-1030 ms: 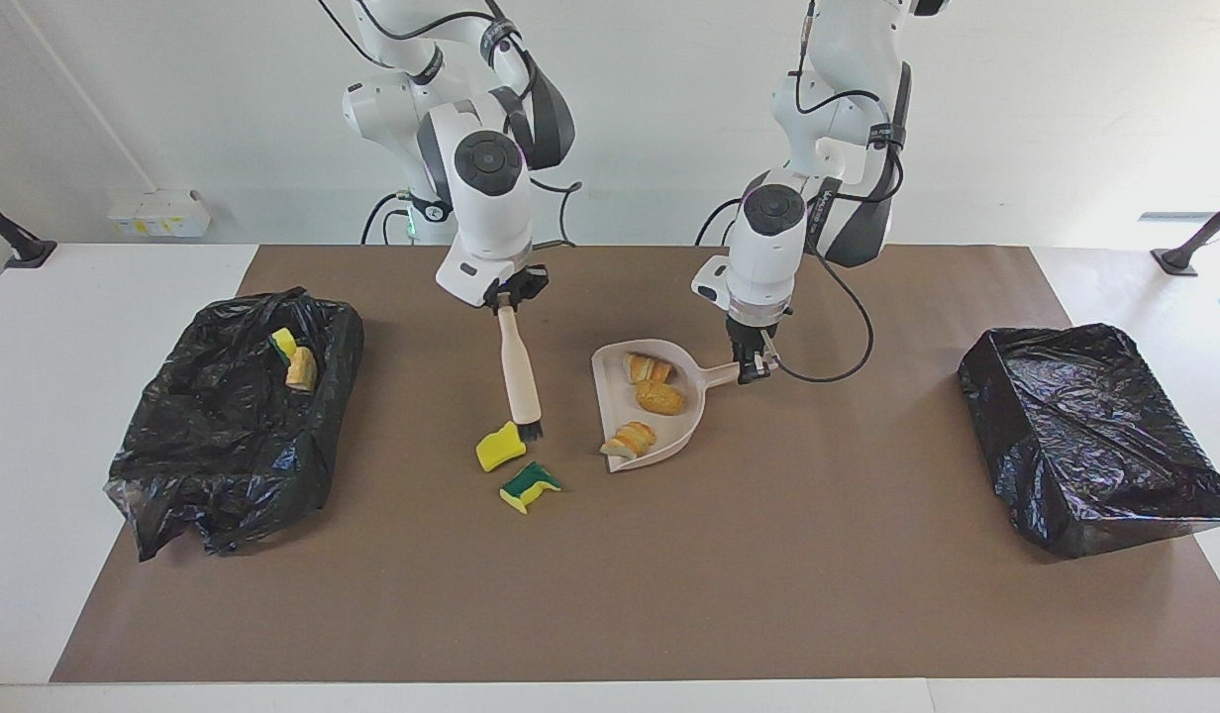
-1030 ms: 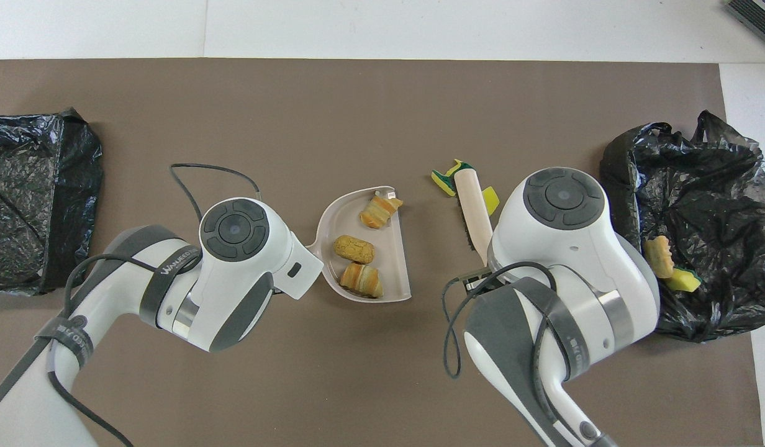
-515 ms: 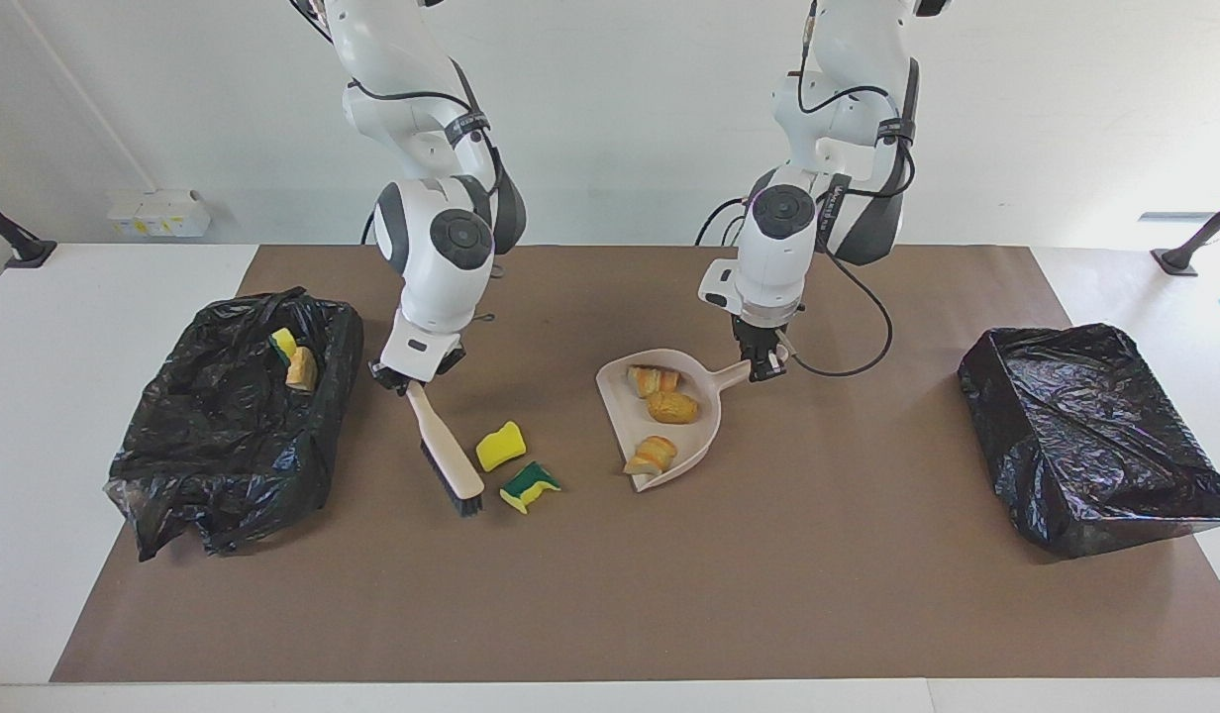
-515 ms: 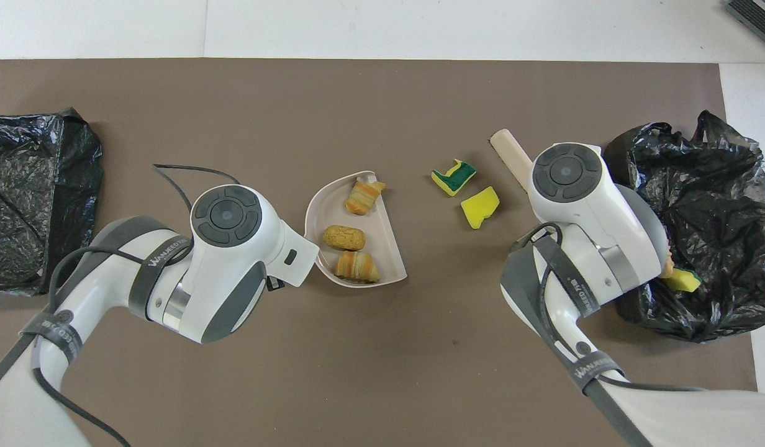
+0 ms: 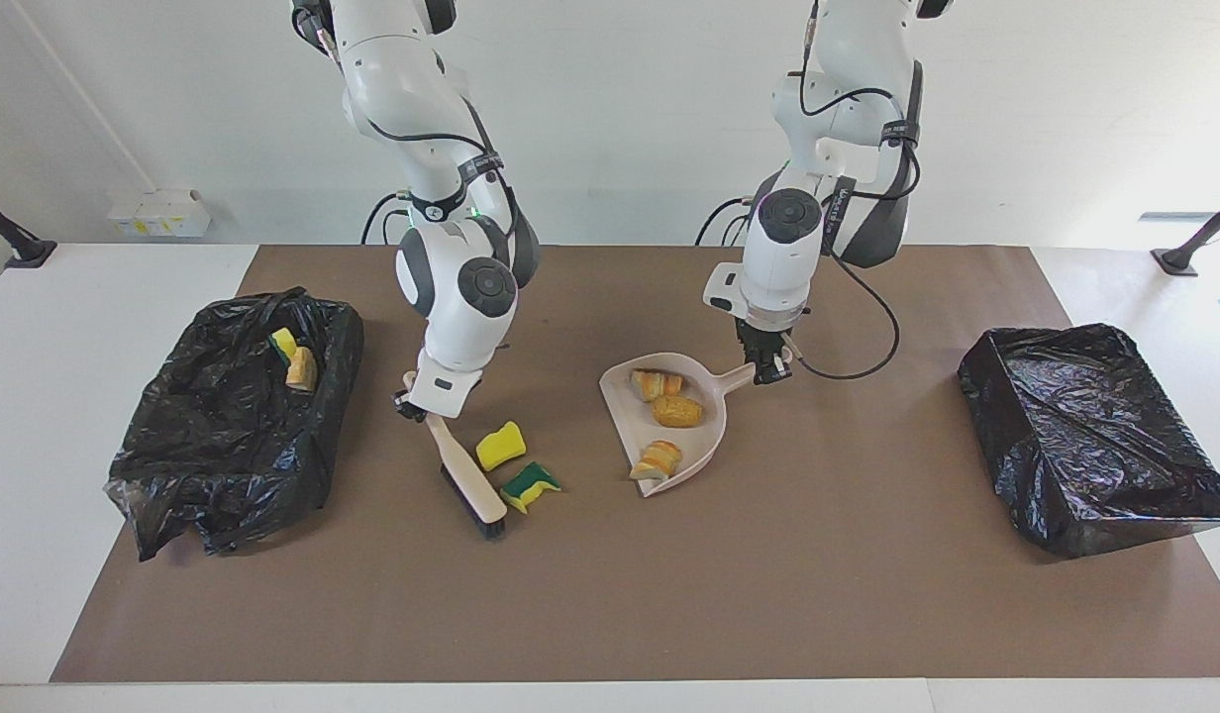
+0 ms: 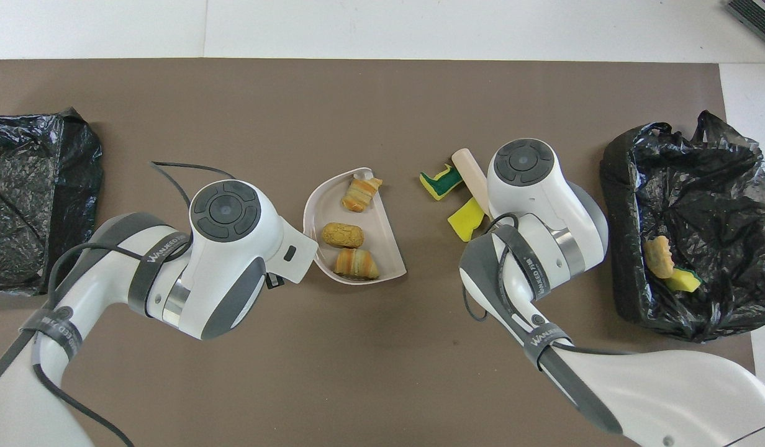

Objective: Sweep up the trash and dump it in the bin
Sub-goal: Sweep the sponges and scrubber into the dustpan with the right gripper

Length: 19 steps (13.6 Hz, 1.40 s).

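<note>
Trash is split three ways: two scraps in the lined bin (image 5: 224, 436) at the right arm's end, three in the dustpan (image 5: 704, 421) gripped shut by the left hand (image 5: 768, 371), two sponges (image 5: 516, 465) on the counter (image 5: 610, 594) touching the brush (image 5: 466, 475) clamped by the right hand (image 5: 417, 401).

A brown mat (image 5: 610, 594) covers most of the white surface (image 5: 85, 297). A white wall socket block (image 5: 159, 212) sits on the wall at the right arm's end. Black stands (image 5: 16, 243) rest at both corners nearest the robots.
</note>
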Each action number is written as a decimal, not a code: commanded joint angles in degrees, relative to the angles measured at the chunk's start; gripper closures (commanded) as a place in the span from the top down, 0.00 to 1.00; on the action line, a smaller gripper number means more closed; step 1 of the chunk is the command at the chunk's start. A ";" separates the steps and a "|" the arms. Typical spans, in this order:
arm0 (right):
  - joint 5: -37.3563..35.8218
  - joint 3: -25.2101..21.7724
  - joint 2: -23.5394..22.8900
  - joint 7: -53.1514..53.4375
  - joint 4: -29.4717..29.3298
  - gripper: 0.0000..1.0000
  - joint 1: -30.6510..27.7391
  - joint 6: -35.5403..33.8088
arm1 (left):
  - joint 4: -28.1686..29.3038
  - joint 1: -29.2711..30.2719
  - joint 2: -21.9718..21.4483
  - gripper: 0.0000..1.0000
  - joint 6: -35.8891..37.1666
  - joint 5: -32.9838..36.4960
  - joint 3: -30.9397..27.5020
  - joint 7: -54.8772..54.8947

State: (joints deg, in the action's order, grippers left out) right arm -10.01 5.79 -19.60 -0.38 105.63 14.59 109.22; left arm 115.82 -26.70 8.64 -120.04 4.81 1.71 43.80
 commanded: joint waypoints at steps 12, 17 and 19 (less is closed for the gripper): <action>28.47 -0.25 11.78 12.51 -1.30 0.00 6.16 -14.98 | 3.54 -1.69 -0.55 0.00 -4.85 0.20 -0.04 -5.84; 14.78 -0.25 14.49 7.97 0.69 0.00 5.45 -20.19 | 3.36 -1.16 -0.46 0.00 -3.53 0.72 -0.21 5.67; 13.27 -0.34 16.78 5.49 5.61 0.00 1.95 -18.62 | 2.84 -0.81 -0.29 0.00 -2.92 3.26 -0.21 7.16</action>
State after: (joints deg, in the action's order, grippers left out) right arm 5.28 5.20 -6.58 8.93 105.23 20.05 89.15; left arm 117.97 -27.66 8.64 -122.86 5.44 1.85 48.29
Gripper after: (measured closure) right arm 0.736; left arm 0.683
